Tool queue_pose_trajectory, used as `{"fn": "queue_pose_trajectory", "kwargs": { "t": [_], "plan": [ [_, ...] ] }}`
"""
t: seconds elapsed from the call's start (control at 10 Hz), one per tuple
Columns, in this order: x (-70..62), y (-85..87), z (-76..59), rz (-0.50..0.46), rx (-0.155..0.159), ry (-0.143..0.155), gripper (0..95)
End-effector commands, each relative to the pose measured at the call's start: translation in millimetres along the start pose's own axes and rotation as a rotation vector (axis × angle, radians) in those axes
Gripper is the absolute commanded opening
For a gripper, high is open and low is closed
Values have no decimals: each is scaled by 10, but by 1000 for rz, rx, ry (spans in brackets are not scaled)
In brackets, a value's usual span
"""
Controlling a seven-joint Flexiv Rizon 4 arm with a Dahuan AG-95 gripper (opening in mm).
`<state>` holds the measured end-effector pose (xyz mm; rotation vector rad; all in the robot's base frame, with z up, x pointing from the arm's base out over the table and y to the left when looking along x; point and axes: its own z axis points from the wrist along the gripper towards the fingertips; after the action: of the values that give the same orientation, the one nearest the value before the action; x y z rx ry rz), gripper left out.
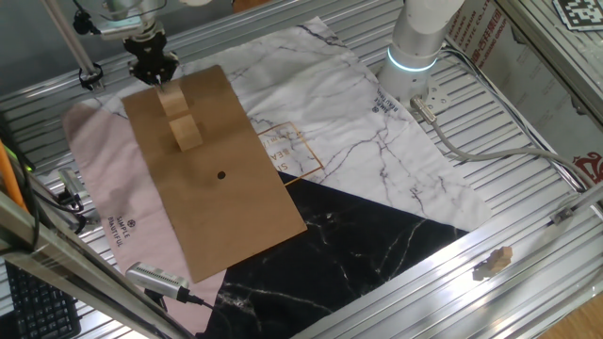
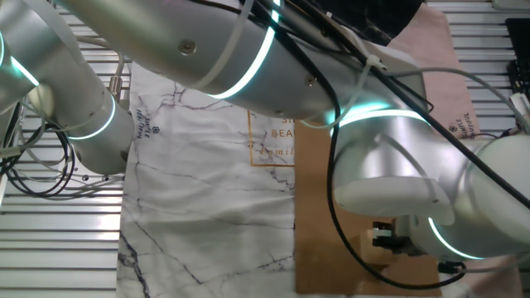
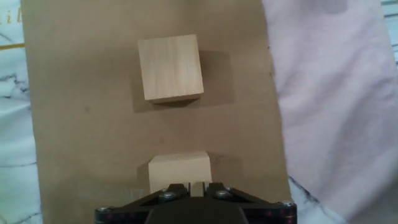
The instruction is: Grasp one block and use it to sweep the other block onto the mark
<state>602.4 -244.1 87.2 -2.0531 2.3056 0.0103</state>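
Cardboard [image 1: 231, 202] is lying across the cloth-covered bench [image 1: 528, 179], carrying both wooden blocks and the mark [image 1: 221, 174], a small black dot near the sheet's middle. The end effector [image 1: 158, 83] is hanging at the sheet's 12 o'clock end in one fixed view, its jaws shut empty above the near block [image 3: 179, 172]. In the hand view the far block [image 3: 170, 67] is sitting apart at 12 o'clock from the near one. In one fixed view the mark is lying at 5 o'clock from the far block [image 1: 187, 131], not touching it.
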Motion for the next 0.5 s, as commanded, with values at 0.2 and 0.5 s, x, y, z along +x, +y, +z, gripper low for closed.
{"fn": "queue_pose_trajectory", "kwargs": {
  "t": [0.2,0.5],
  "plan": [
    [-1,7,-7,-41,-6,-12,570],
    [-13,9,1,-72,-7,-26,950]
  ]
}}
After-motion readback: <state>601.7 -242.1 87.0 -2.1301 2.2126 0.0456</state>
